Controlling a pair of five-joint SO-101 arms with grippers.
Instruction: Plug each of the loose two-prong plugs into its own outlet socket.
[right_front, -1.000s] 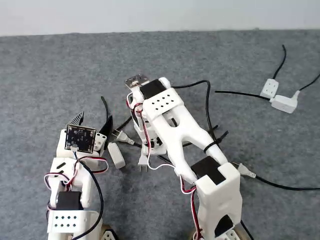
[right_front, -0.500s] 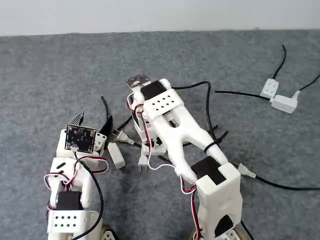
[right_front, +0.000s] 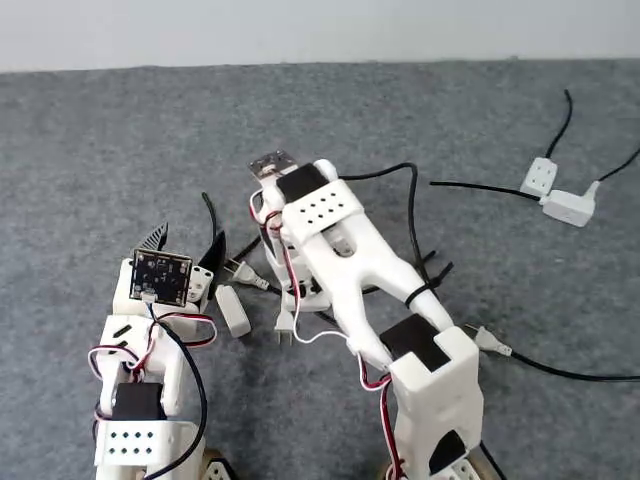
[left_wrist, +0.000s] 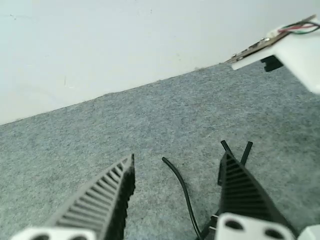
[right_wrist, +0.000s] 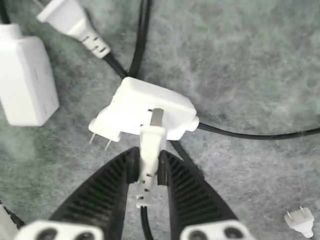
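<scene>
In the right wrist view my right gripper (right_wrist: 146, 172) is shut on a slim white two-prong plug (right_wrist: 149, 150) with a black cable. Its metal prong tip rests on a white outlet block (right_wrist: 145, 112) that has two prongs of its own. In the high view this arm (right_front: 340, 250) points down at the mat's middle, over that white block (right_front: 284, 325). A second loose white plug (right_wrist: 70, 20) lies beside a white outlet box (right_wrist: 25, 75). My left gripper (left_wrist: 172, 200) stands open well above the carpet, with only a black cable (left_wrist: 182, 192) between its fingers.
The grey carpet (right_front: 120, 150) runs to a white wall. Two joined white socket blocks (right_front: 555, 192) lie at the far right with black cables. Another white plug (right_front: 487, 341) lies right of the right arm's base. Black cables cross under the right arm.
The right arm has hardly moved, and neither has the white block under it. The left arm has kept still.
</scene>
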